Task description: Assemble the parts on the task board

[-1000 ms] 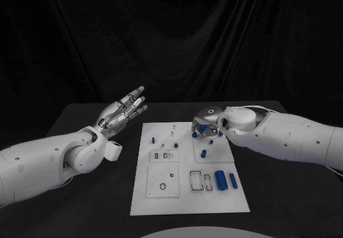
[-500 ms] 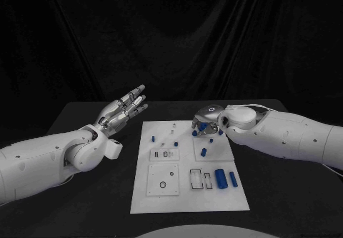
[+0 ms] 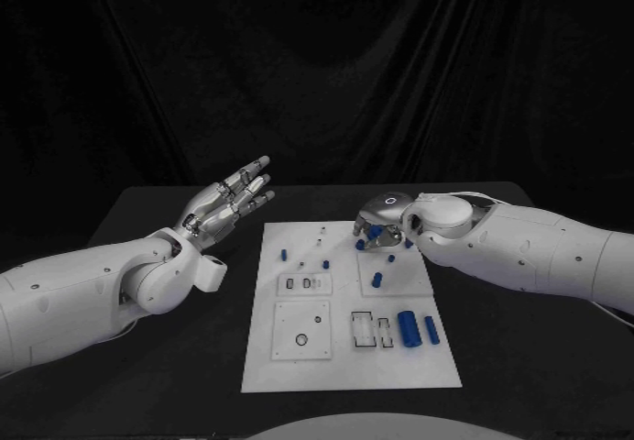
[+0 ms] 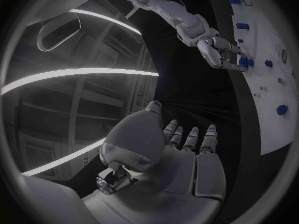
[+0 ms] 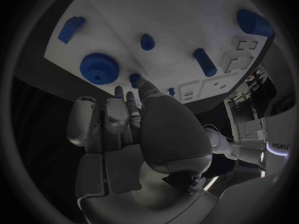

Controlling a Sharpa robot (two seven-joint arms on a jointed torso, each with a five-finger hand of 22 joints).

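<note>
- Your task board [image 3: 347, 362] lies flat in the middle of the bench [image 3: 158, 367], its long axis running from the near edge away to the far edge.
- Your right hand [image 3: 376, 229] hangs over the far right part of the board, fingers curled downward among small blue parts [image 3: 379, 280]. You cannot tell from these views whether it clamps one of them or only touches them.
- In the right wrist view, the fingertips [image 5: 134, 87] reach the board just beside a blue gear [image 5: 99, 68]; a short blue peg [image 5: 147, 42] stands up from the board nearby, and a longer blue cylinder [image 5: 204, 61] lies on its side beyond that.
- Near the right edge of the board, two blue cylinders [image 3: 409, 331] lie side by side, their long axes running near to far, next to a pair of dark-outlined rectangular slots [image 3: 371, 332].
- On the near left part sits a square white panel [image 3: 301, 333] with a small dark ring on it.
- Your left hand [image 3: 227, 204] is raised off the bench to the left of the board's far end, palm open, fingers spread and pointing away and slightly down, holding nothing.
- The left arm [image 3: 92, 293] stays clear of the board; the right arm [image 3: 529, 252] reaches in from the right, above the bench beside the board's right edge.
</note>
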